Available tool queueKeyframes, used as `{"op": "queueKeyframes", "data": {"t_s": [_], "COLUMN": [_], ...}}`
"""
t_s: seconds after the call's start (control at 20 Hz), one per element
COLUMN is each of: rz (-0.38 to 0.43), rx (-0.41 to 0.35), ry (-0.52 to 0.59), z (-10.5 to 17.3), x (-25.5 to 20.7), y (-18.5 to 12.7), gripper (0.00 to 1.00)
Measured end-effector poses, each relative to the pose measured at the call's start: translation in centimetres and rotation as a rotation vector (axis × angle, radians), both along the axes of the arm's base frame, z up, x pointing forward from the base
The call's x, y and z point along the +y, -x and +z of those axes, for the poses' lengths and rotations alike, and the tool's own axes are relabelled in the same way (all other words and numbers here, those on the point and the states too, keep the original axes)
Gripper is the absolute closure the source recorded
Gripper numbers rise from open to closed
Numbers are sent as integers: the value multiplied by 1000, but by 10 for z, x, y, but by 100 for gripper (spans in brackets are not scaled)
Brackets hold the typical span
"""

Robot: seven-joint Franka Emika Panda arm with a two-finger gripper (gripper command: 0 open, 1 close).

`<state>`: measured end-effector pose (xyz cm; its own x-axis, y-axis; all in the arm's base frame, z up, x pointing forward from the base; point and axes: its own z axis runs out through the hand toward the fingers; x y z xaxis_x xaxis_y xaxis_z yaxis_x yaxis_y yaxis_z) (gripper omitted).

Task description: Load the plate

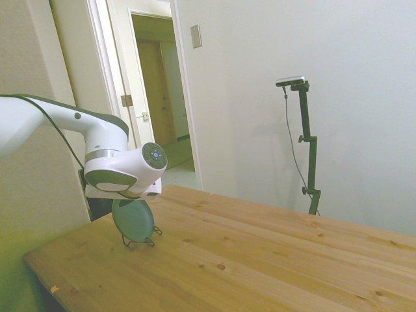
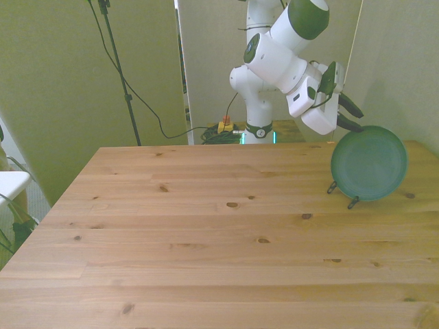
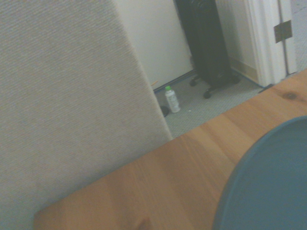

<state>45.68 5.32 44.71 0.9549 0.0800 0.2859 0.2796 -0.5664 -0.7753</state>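
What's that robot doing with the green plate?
The white arm is putting the plate onto a small black wire stand near the corner of the wooden table. The plate stands upright on its edge in the stand. The gripper sits right at the plate's top rim, and its jaws look open, so it may be letting go.

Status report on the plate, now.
Gripper open at the plate's top rim. Plate upright on the wire stand. Table, nothing in the way.
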Motion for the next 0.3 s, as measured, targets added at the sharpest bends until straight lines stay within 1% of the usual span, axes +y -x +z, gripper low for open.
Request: {"op": "queueKeyframes", "data": {"t_s": [0.15, 0.25, 0.3], "rz": [-86, -148, -164], "rx": [-50, -67, -70], "ry": [53, 121, 147], "z": [15, 27, 33], "x": [-7, -7, -4], "y": [8, 18, 24], "gripper": [0, 0, 0]}}
